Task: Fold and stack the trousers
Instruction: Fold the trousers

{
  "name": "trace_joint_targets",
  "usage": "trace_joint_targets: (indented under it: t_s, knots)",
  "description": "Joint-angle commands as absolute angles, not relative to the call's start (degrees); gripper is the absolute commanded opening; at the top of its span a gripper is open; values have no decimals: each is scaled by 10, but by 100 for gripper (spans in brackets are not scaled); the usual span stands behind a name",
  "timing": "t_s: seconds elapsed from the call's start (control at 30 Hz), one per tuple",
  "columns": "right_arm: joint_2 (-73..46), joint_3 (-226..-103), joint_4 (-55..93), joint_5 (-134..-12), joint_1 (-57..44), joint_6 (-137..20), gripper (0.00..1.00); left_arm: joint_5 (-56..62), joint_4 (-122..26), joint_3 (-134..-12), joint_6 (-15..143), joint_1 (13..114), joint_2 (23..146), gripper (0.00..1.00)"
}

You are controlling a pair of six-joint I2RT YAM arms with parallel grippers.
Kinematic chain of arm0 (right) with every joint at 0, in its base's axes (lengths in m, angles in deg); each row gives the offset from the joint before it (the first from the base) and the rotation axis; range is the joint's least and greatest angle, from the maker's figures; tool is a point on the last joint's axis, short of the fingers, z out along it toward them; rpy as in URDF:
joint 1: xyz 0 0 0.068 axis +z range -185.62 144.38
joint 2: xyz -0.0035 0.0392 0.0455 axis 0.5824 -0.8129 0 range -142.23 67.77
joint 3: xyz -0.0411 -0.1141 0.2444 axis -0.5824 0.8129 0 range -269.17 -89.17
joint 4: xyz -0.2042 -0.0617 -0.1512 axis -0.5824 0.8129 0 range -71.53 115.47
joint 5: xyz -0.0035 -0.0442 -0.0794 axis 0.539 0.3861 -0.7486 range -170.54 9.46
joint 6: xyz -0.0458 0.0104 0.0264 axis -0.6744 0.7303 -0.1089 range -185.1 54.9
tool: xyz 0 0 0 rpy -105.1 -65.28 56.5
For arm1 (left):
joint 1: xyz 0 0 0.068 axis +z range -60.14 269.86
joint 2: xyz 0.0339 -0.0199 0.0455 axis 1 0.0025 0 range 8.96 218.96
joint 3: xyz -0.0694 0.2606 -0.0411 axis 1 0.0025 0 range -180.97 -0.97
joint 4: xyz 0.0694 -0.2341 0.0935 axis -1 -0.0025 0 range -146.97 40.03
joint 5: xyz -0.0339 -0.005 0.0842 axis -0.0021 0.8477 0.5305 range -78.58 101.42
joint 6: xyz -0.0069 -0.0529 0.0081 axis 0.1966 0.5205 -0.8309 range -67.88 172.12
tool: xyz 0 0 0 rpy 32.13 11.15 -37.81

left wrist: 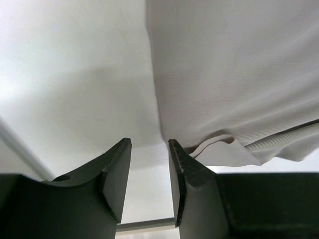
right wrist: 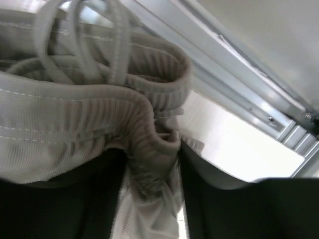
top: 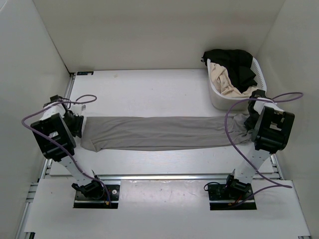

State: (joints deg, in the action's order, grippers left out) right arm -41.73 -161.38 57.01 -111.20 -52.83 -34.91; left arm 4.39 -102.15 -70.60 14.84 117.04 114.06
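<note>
Two black fingers of the right gripper (right wrist: pixel 152 169) are parted around the ribbed waistband of the long grey trousers (top: pixel 159 132) of thin, wrinkly fabric; the white table (top: pixel 149 89) is crossed by these trousers, spread flat from left to right between the arms; at its far right corner a white plastic basket (top: pixel 217 99) is filled with a beige garment (top: pixel 224 82) and a black garment (top: pixel 237 62); the left gripper (left wrist: pixel 149 144) is released, its jaws parted on nothing, with the trouser hem just beside one fingertip.
</note>
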Motion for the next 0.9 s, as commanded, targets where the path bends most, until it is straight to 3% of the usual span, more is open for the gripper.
trace_joint_targets:
  t_s: [0.0,0.13,0.2,0.23,0.37,0.67,0.87]
  knots:
    - [-429,-1590,636,-1109,-522,-350,56,-6,-1030,-770,147,1158,1091,48]
    - [-408,-1590,636,-1116,-522,-350,69,-54,-1050,-798,147,1136,1091,50]
    - [-400,-1590,636,-1122,-522,-350,85,-61,-1050,-772,147,1094,1091,51]
    - [-393,-1590,636,-1122,-522,-350,99,-61,-1050,-757,138,1075,1099,51]
    - [-387,-1604,636,-1117,-522,-355,99,-11,-1011,-682,152,991,1129,52]
    - [-368,-1622,631,-1097,-522,-366,99,165,-920,-668,179,1031,1211,50]
    - [-331,-1582,570,-1015,-522,-390,99,198,-907,-682,150,1071,1211,50]
